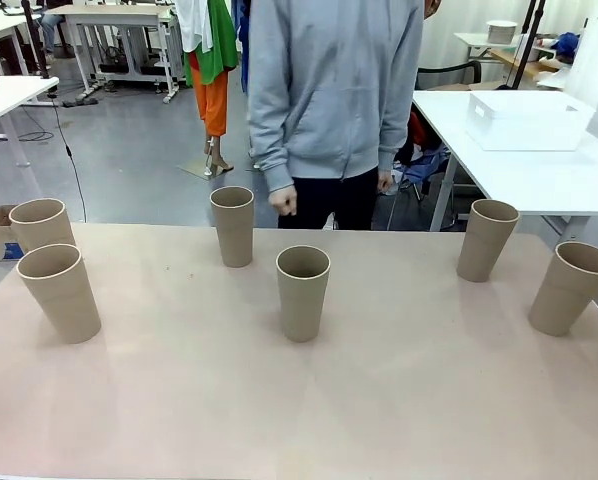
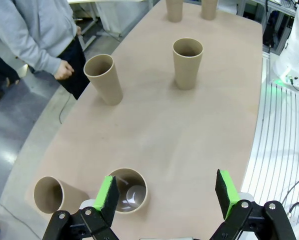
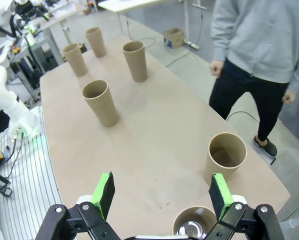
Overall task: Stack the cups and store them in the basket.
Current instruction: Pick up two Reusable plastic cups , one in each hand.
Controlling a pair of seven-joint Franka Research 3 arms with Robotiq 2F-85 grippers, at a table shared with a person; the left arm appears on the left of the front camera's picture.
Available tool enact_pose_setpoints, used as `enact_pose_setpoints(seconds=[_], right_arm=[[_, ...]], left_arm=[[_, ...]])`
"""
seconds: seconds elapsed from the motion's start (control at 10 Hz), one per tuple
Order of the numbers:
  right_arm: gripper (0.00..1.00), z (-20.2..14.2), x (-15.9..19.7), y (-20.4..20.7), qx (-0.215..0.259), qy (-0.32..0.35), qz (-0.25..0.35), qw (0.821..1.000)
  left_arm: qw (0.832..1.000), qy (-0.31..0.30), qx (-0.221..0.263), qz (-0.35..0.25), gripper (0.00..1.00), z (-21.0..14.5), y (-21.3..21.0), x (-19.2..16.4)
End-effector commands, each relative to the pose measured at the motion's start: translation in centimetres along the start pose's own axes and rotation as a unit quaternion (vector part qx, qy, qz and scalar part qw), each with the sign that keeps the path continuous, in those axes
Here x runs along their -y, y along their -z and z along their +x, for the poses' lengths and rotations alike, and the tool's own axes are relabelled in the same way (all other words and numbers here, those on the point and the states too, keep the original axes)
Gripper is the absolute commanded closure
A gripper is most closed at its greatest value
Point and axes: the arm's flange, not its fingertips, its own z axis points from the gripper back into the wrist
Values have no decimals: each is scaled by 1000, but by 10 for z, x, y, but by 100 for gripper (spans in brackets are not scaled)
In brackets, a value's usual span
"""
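**Near.** Left gripper, jaws spread wide and empty, hangs above the left end of the tan table. Right gripper, likewise spread and empty, hangs above the right end.

**Middle.** Six cups stand singly, open end up and apart from one another.
- Near row: left-front cup, middle cup, right-front cup.
- Far row: left-rear cup, centre-rear cup, right-rear cup.

**Far.** A person in a grey top stands at the far edge. The basket rests on a white side table behind at right, well apart from the cups.
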Motion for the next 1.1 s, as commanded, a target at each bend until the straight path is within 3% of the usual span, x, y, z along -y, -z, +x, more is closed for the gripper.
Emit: enact_pose_setpoints(seconds=[0.0, 1.0], right_arm=[[0, 2, -1, 0, 2, 1, 2, 1000], [0, 2, -1, 0, 2, 1, 2, 1000]], left_arm=[[1000, -3, 3, -2, 0, 0, 0, 1], [1000, -3, 3, -2, 0, 0, 0, 1]])
